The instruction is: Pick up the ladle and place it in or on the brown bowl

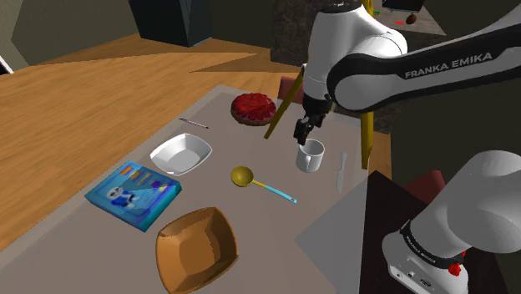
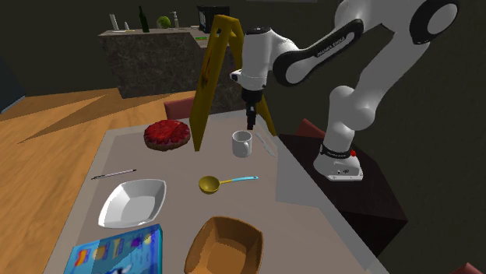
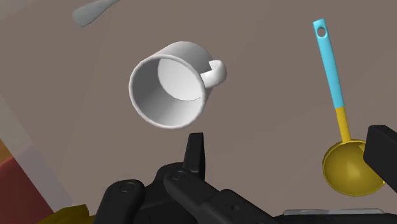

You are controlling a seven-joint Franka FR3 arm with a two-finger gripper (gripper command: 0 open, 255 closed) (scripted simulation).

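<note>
Task is standing unstarted: fingers (image 3: 195,156) are hanging apart and empty, ladle (image 3: 337,108) lying ungrasped just beside one finger, brown bowl (image 1: 196,249) waiting empty well apart.

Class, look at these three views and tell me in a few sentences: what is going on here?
A white robot arm holds its open gripper above the table, close over a white mug, gripping nothing. The ladle, with a gold scoop and a blue handle, lies untouched on the table beside the mug. The brown bowl sits empty further along the table.
</note>
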